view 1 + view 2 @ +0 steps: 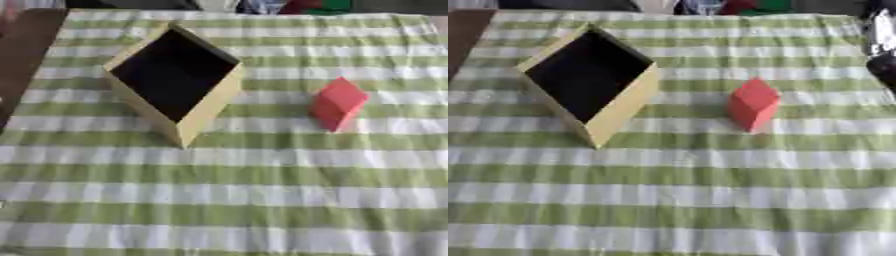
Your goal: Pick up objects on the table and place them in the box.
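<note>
A: Hidden or cut off?
B: Black and silver robot part [881, 45] at upper right edge of right eye view, cropped by frame, blurred. Prob. right arm or hand; fingers apart or together, cannot tell. Not seen in left eye view. Left hand in neither view. Blurry red and green bits at far edge, can't make out.

A: Task obj?
B: Red block w/ angled faces [338, 102], flat top, lighter upper face, darker lower side. Sits on green and white striped tablecloth [227, 190], right of centre, untouched. Well apart from box, to its right.

A: Box?
B: Open pale wooden box w/ dark interior [175, 75], turned corner-on to camera, so looks like a diamond. Left of centre, on cloth. Inside looks black; contents, if any, not visible. Near corner wall pale tan.

A: Arm pose?
B: Only that sliver at right edge, above and right of red block, apart from it. Nothing held that can be seen. Brown table surface [26, 55] showing at upper left past cloth edge.
</note>
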You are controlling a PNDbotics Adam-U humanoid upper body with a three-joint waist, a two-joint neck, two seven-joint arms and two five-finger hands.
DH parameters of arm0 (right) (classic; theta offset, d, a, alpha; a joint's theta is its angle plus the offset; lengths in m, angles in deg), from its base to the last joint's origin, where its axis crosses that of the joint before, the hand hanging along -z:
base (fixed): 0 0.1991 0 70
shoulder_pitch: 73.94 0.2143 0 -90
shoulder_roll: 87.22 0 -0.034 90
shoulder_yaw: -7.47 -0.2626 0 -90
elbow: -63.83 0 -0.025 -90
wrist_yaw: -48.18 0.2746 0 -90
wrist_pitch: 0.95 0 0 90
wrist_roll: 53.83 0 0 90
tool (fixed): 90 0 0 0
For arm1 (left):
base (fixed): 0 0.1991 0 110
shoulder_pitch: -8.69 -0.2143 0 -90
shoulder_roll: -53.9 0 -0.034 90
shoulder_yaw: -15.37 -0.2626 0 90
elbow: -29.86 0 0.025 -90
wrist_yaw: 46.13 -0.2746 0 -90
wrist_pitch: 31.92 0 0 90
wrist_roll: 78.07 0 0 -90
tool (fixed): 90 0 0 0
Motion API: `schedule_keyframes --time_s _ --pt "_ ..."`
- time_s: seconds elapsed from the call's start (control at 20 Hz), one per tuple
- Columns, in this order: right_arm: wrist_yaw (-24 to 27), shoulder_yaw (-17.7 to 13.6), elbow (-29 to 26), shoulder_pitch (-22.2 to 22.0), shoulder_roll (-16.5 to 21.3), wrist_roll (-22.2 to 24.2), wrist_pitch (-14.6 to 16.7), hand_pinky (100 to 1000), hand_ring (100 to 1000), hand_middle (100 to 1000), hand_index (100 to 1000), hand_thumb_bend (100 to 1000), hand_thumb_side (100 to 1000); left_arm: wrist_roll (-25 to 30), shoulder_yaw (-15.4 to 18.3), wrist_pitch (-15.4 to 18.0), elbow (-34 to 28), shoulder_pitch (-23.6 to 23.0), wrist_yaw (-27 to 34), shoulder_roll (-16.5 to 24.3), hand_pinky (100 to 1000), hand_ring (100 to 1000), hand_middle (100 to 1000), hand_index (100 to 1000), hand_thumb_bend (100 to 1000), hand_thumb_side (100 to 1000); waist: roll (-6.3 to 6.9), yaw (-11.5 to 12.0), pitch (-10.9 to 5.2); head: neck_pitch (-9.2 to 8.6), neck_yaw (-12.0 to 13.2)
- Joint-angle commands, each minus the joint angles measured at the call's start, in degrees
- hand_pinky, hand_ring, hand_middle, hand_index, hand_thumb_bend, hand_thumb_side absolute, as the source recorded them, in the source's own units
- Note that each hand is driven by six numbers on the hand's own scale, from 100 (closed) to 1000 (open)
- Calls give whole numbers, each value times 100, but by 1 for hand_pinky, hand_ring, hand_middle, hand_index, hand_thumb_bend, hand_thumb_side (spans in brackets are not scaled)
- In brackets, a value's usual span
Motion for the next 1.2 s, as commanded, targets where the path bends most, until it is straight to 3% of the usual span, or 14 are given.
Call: schedule_keyframes --time_s 0.05,0.15,0.35,0.45,0.75,1.0,1.2 --pt "-106 258 -117 341 541 218 -193 877 865 842 936 100 362 26 2 7 -99 9 -3 173 1000 478 486 723 139 103 -10 7 -141 -29 -22" --pt "-53 416 -117 559 809 382 -357 878 866 843 933 100 353 29 -1 8 -99 5 -1 181 1000 478 486 723 139 103 -1 11 -158 -20 -24" --pt "225 310 -117 747 1149 727 -702 878 866 843 933 100 353 35 -9 9 -99 9 11 170 1000 478 486 723 139 103 18 28 -162 -17 -44" --pt "253 320 -79 862 1230 891 -868 889 888 856 904 100 230 58 -38 6 -99 1 14 199 1000 479 486 723 139 103 -25 60 -200 14 -78" --pt "-222 1111 168 1691 2005 1433 -1318 899 906 867 891 100 175 142 -109 3 -99 5 58 226 1000 478 486 723 136 103 -54 164 -238 52 -222" --pt "-637 1754 703 2366 1897 1849 -1185 901 911 871 894 100 170 150 -103 -1 -99 -19 63 230 1000 478 486 723 135 104 -46 139 -249 46 -214" --pt "-975 2084 1243 2794 1721 2186 -1116 902 918 878 894 100 148 150 -101 -4 -99 -33 59 240 1000 478 486 723 133 104 -53 105 -251 47 -168"
